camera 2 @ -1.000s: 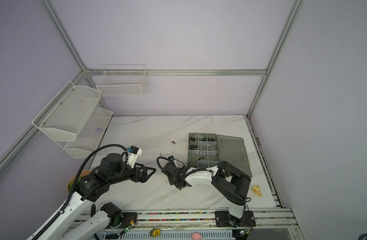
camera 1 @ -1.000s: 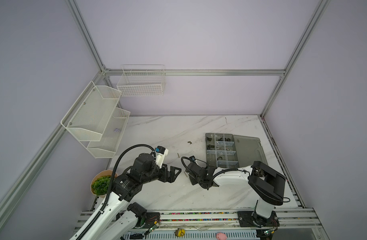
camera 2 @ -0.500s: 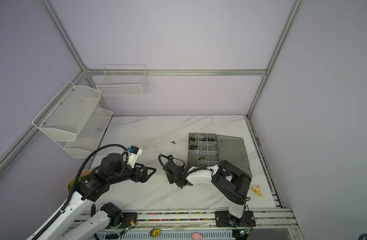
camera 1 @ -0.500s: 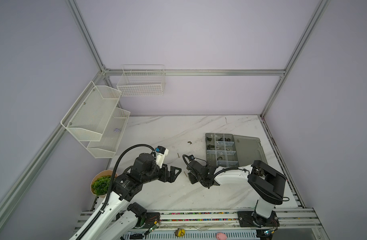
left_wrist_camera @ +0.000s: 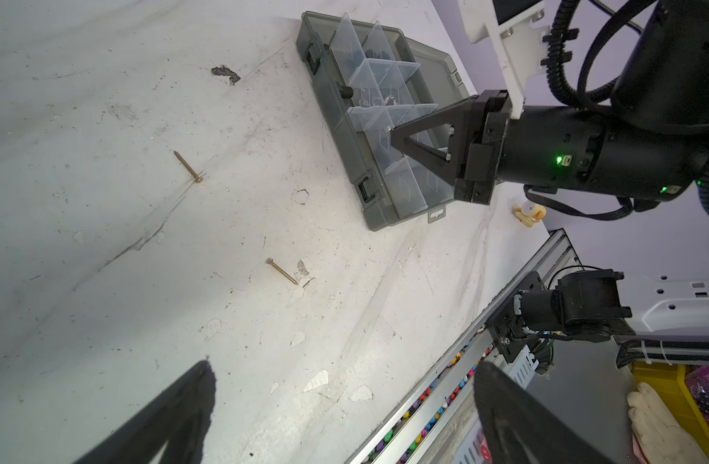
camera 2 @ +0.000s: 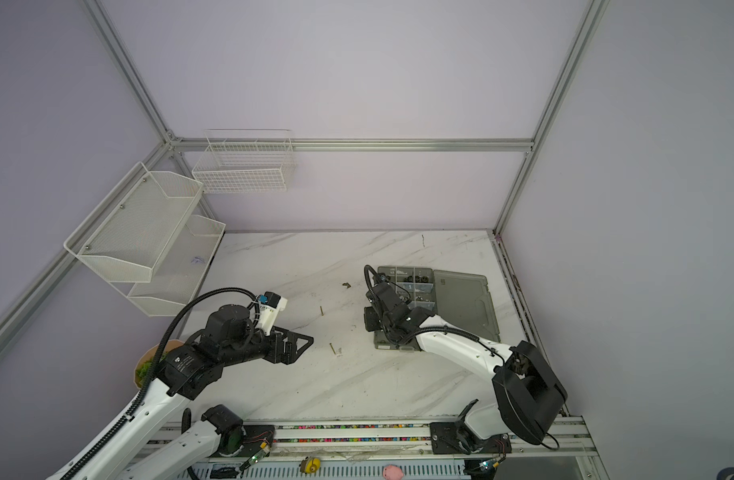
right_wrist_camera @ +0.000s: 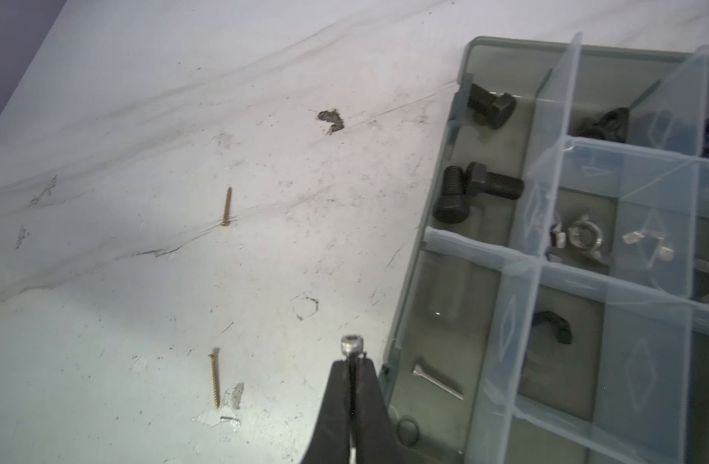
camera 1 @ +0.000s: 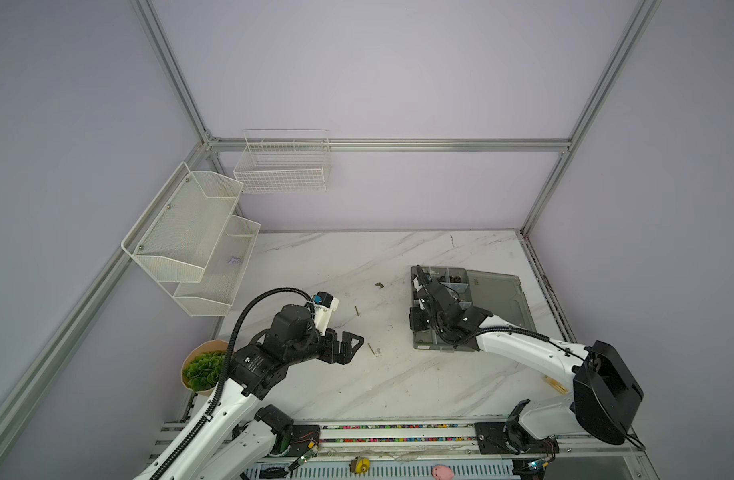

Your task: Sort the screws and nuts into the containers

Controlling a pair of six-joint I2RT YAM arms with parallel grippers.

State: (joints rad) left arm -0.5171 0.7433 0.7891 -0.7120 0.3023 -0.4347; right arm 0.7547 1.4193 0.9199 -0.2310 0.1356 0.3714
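Silver socket-head screw, with a knurled round head, sits pinched between the closed fingers of the right gripper, just beside the left wall of the smoky-grey translucent plastic organizer box. 2 thin brass-coloured screws lie apart on the white marble table, left of it. Left gripper hangs with fingers spread wide over the table's near-left part.

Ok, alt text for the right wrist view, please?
The fingers of the right gripper pinch a silver screw near the open organizer box. Its compartments hold black bolts and silver wing nuts; two brass screws lie on the marble table.
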